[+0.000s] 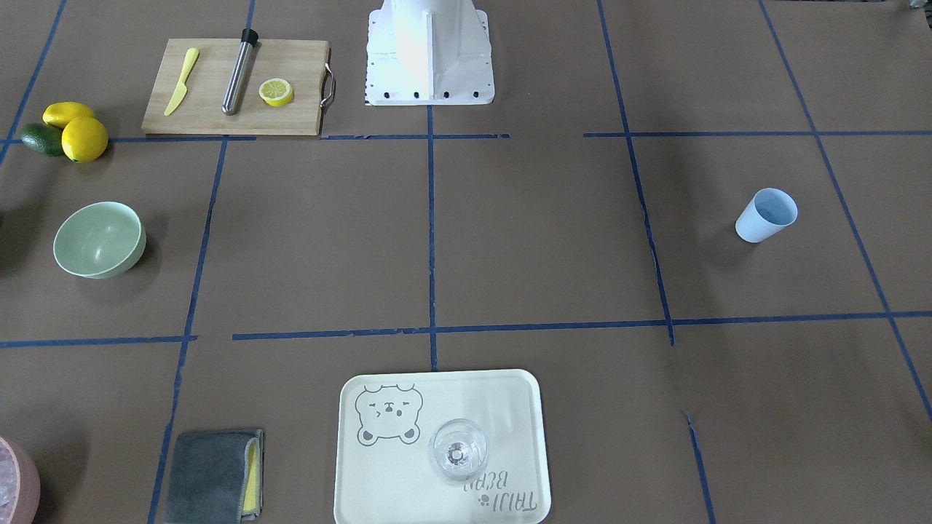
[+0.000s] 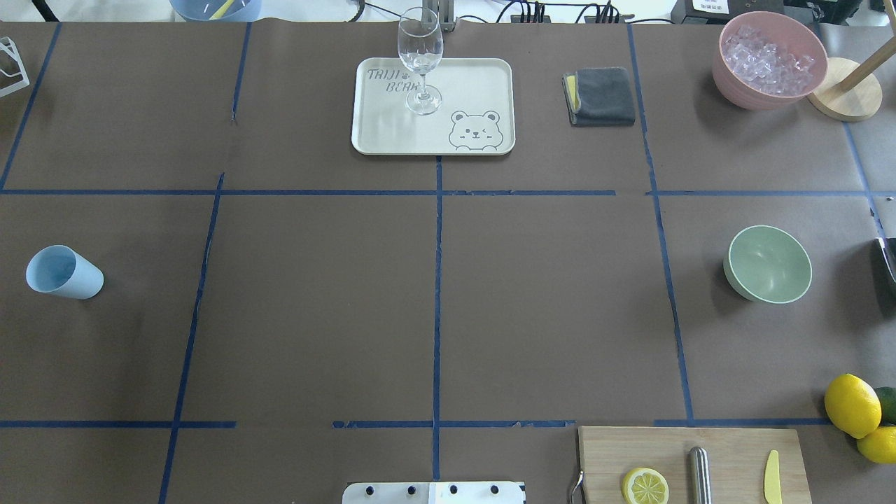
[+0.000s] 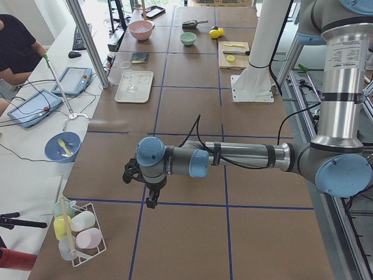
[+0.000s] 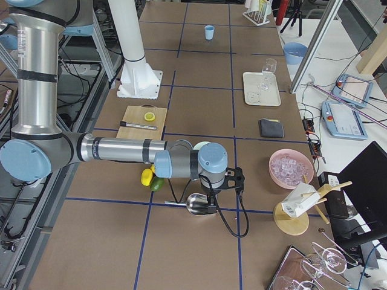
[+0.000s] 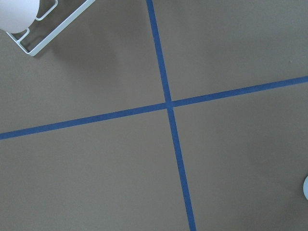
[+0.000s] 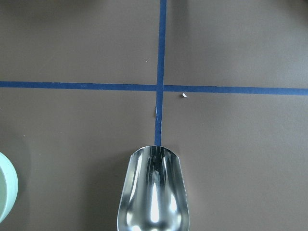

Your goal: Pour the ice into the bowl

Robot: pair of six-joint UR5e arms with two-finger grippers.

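1. Reference: cream bear-print tray point(image 2: 392, 133) at the table's far edge, centre. All positions below are given from this tray, in the overhead view.

2. Bowl point(image 2: 770, 266): pale mint green, upright. It stands well to the robot's right of the tray and nearer the robot. Its inside shows only bare green.

3. Ice: no loose cubes can be made out in any view. The inside of the blue cup point(image 2: 64, 273) looks empty. The cup stands far to the robot's left of the tray and nearer the robot.

4. Left gripper point(image 3: 150, 201): seen only from the side, over the table well to the left of the tray. Jaw opening cannot be determined; the jaws hold nothing.

5. Right gripper point(image 4: 210, 194): seen only from the side, to the right of the tray, past the bowl. Jaw opening cannot be determined. A metal scoop point(image 6: 154, 192) projects from the lower edge of the right wrist view, over a blue tape line.

6. Other items:
- Wine glass point(image 2: 420, 49), upright on the tray.
- Grey cloth point(image 2: 602, 94), near the tray's right side.
- Pink tub point(image 2: 742, 94), right of the tray beyond the cloth, holding glassy lumps point(image 2: 766, 59).
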